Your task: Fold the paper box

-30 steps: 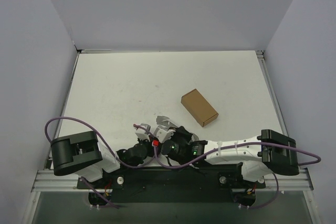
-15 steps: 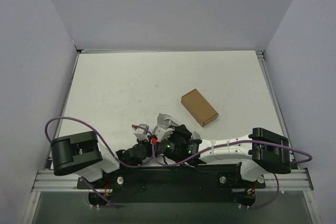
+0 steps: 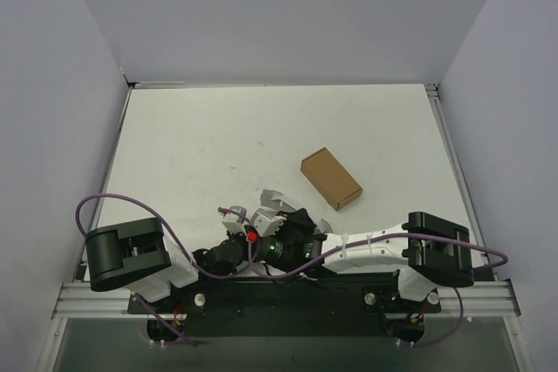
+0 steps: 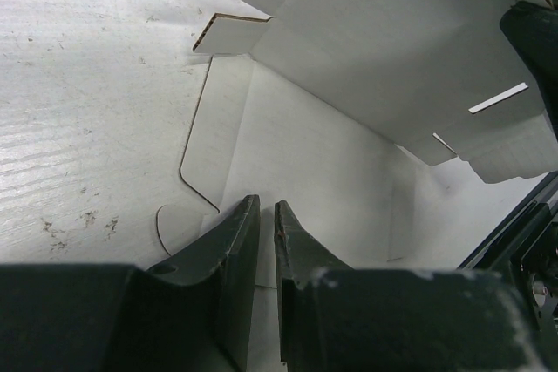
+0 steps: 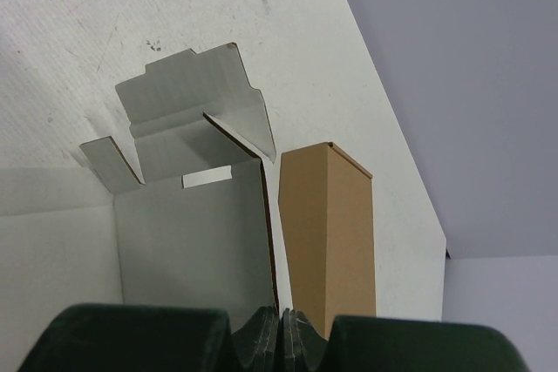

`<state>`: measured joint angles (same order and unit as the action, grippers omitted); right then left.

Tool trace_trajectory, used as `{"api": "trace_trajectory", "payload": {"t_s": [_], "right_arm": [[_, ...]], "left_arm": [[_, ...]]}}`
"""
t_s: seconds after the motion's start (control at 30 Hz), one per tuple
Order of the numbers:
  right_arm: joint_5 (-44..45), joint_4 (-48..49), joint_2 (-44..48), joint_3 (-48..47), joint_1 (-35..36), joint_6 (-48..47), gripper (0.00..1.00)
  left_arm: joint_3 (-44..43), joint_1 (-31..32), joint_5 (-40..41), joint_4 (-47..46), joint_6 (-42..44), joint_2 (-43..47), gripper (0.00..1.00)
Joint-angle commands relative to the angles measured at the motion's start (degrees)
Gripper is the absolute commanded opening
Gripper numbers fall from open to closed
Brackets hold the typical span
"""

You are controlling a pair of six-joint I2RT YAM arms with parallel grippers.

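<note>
The paper box, a white-grey card blank with tabs and slots, sits half raised at the near middle of the table, between my two wrists. In the left wrist view one panel lies flat while another stands up behind it. My left gripper is closed to a narrow slit with nothing in it, above the flat panel. In the right wrist view the upright panel runs edge-first down into my right gripper, which is shut on that edge. In the top view the two grippers stand close together.
A small closed brown cardboard box lies just beyond and right of the blank; it shows beside the upright panel in the right wrist view. Purple cables loop off both arms. Grey walls enclose the white table on three sides.
The right arm's elbow has swung left and its wrist has turned, lifting the held panel further upright. The left gripper and the brown box have stayed put.
</note>
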<state>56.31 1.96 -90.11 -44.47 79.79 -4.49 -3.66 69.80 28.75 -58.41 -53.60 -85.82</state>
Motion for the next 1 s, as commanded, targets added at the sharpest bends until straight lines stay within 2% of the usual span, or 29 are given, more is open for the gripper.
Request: {"api": "trace_trajectory", "payload": {"t_s": [0.0,0.27,0.3,0.33,0.37,0.57,0.67,0.73,0.8,0.97], "right_arm": [[-21.34,-3.80,-4.91,0.88,3.00,9.94,0.00],[-20.10,-9.51,-0.34,-1.14,2.57,11.17,0.00],[-20.28,-10.04,0.97,-1.32,2.13,11.26,0.02],[-22.02,-10.83,1.77,-1.41,1.52,11.35,0.11],[-23.43,-11.09,2.73,-1.41,-0.49,11.43,0.13],[-41.27,-9.08,12.05,0.17,-10.25,7.49,0.41],[-51.96,-7.23,15.48,1.31,-18.07,5.64,0.51],[-58.04,-6.79,16.98,1.32,-24.38,4.93,0.62],[-65.75,-6.35,17.50,1.05,-28.27,2.57,0.68],[-76.95,-7.40,14.70,-1.31,-38.82,0.98,0.72]], "left_arm": [[1.82,1.13,-2.83,3.92,0.43,-1.45,0.23],[2.17,1.13,-1.60,7.52,0.95,1.00,0.23],[2.08,1.13,-1.51,9.09,1.13,1.62,0.23],[1.99,1.04,-1.59,9.63,1.22,1.80,0.23],[2.08,1.13,-1.94,9.89,1.66,1.88,0.23],[1.99,1.22,-3.97,9.80,5.44,0.84,0.23],[1.64,1.48,-4.06,9.98,5.88,-0.74,0.21],[1.55,1.57,-3.97,9.72,5.79,-1.63,0.20],[1.64,1.57,-3.79,9.20,5.62,-2.33,0.20],[1.73,1.65,-3.53,9.63,5.35,-2.16,0.20]]}}
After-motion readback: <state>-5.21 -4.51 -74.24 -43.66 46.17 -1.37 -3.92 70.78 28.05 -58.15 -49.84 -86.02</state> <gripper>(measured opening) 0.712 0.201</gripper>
